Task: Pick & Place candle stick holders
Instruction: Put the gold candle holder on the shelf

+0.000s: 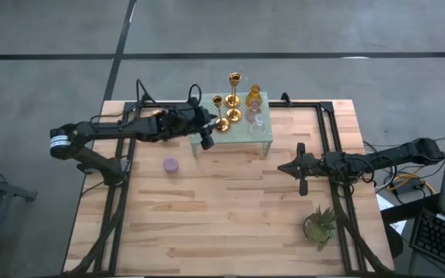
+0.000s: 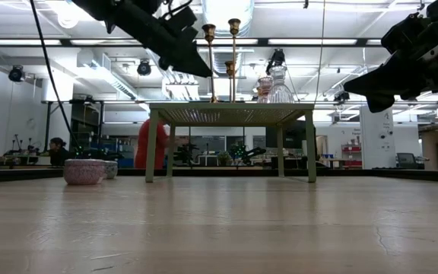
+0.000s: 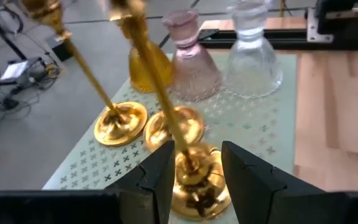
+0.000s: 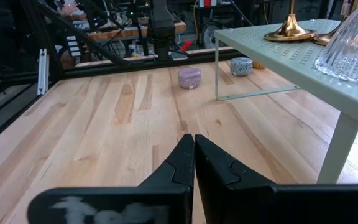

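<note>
Gold stemmed holders [image 3: 120, 118], three of them, stand on the mesh rack [image 1: 242, 131] beside amber, pink and clear cups [image 3: 194, 59], and the left gripper [image 3: 194, 168] is spread around the nearest stem. Purple cup [image 1: 171, 164] sits on the table [image 1: 230, 216]; right gripper [image 4: 193, 152] hovers pressed together near the potted plant [image 1: 320, 224].

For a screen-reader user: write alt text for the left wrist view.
The left gripper is open, its two dark fingers either side of the stem of a gold candlestick holder standing on the pale green mesh rack. Behind stand two more gold holders, then amber, pink and clear glass holders.
</note>
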